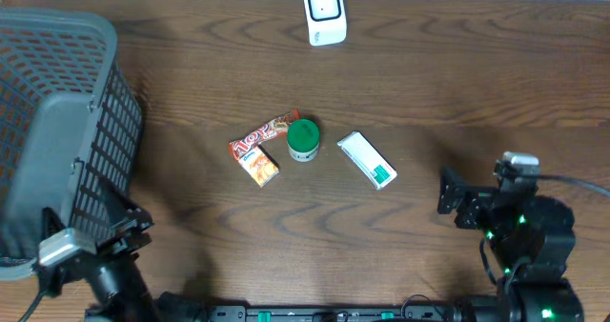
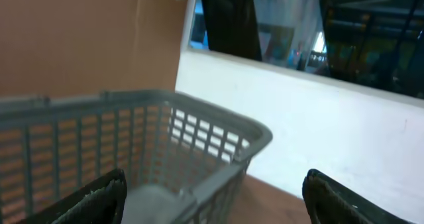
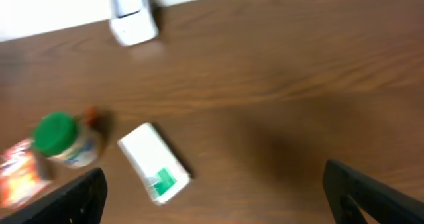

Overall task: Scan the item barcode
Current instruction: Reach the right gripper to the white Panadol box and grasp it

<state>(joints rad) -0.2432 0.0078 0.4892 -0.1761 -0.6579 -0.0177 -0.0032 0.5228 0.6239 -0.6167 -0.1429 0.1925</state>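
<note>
Dark wood-grain counter (image 1: pixel 429 84), white wall along its far edge.

Scanner (image 1: pixel 324 12): small white unit, at the far edge near centre, standing alone, well apart from everything else.

Items: four, grouped mid-counter.
- Green-lidded jar (image 1: pixel 303 139), upright.
- Orange snack wrapper (image 1: pixel 265 131), lying flat, its right end touching the jar.
- Small orange packet (image 1: pixel 260 166), just in front of the wrapper, touching or nearly touching it.
- White box with green print (image 1: pixel 367 159), lying flat at an angle, just right of the jar, with a gap between them.
No barcode is readable in any view.

Grey mesh basket (image 1: pixel 57 122): far left of the counter.

Left tool (image 2: pixel 213 204): fingers spread wide, nothing between them. Sits at the near left, beside the basket; its wrist view faces the basket rim.

Right tool (image 3: pixel 218 197): fingers spread fully, nothing held. Sits at the near right, above the counter, pointing toward the items; the white box is the closest of them, still apart from it.
</note>
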